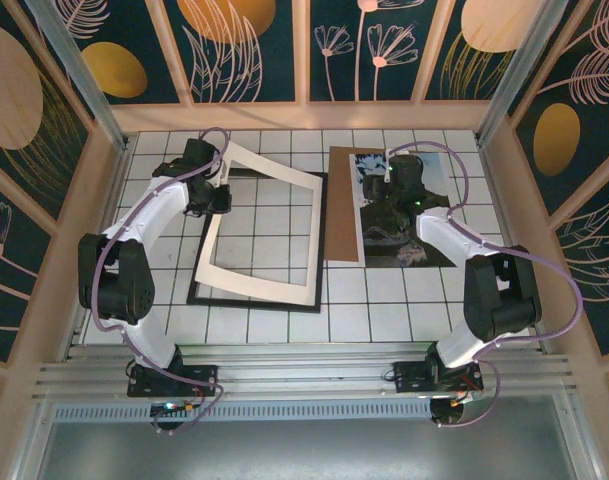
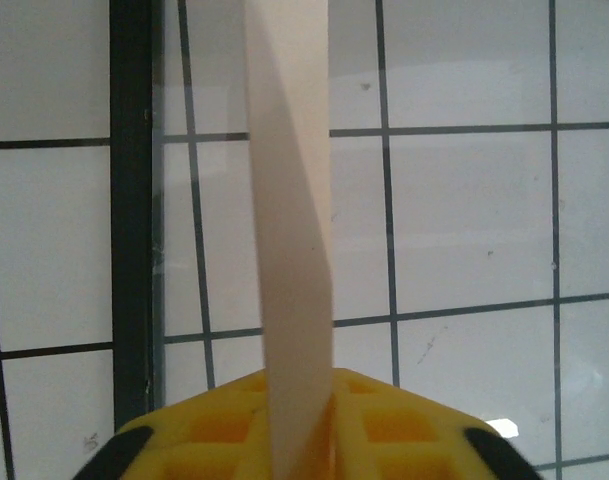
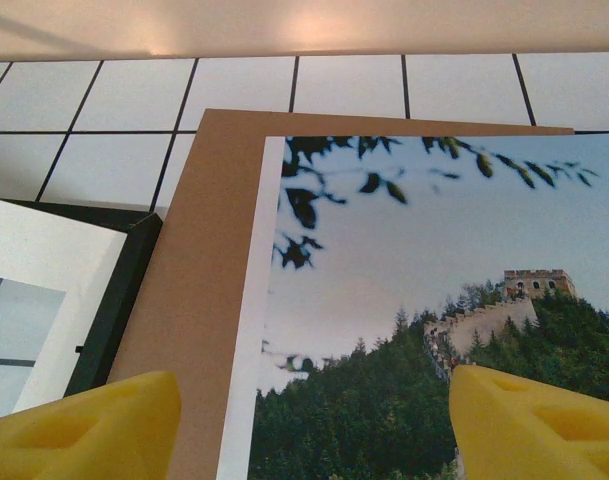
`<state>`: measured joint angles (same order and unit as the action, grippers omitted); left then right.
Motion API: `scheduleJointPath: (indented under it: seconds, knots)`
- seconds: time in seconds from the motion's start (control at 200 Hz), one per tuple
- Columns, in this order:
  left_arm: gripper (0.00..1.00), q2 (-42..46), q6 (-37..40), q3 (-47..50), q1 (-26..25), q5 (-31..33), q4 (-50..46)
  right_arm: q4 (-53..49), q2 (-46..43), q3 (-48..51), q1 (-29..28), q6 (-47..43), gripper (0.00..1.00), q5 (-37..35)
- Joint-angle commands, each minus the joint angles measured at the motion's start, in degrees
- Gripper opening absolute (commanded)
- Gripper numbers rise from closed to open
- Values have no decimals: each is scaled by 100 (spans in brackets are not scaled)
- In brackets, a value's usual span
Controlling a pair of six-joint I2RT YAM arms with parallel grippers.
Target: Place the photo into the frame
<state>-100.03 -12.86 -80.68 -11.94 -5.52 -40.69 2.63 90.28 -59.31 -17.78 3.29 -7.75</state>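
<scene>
Left gripper (image 2: 302,425) clamped on white mat (image 2: 294,250) edge, mat tilted above black frame (image 2: 131,200) | right gripper (image 3: 309,425) spread open over photo (image 3: 414,300) | photo face-up below its fingers, overlapping brown backing board (image 3: 199,250), right of frame

White-black arms (image 1: 149,215), purple cables (image 1: 574,285)

Left gripper (image 2: 302,425) has its yellow fingers (image 2: 209,435) clamped on a cream mat strip (image 2: 294,200), which runs up mid-view, edge-on and slightly tilted. Black bar of the frame (image 2: 132,200) runs vertically at left, over the white gridded table (image 2: 464,220).
</scene>
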Motion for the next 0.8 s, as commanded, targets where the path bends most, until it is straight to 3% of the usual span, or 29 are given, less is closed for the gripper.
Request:
scheduleJointPath:
  seconds: [0.0, 0.34, 0.796]
  knots:
    - [24, -42, -167, 147, 25, -118, 183, -12, 84, -151, -59, -65, 72, -150]
    - [54, -358, -460, 399, 25, 126, 667, 41, 129, -152, -95, -48, 72, -100]
    - [83, -706, -790, 961, 31, 900, 1632, 99, 440, -250, -547, 93, 72, 108]
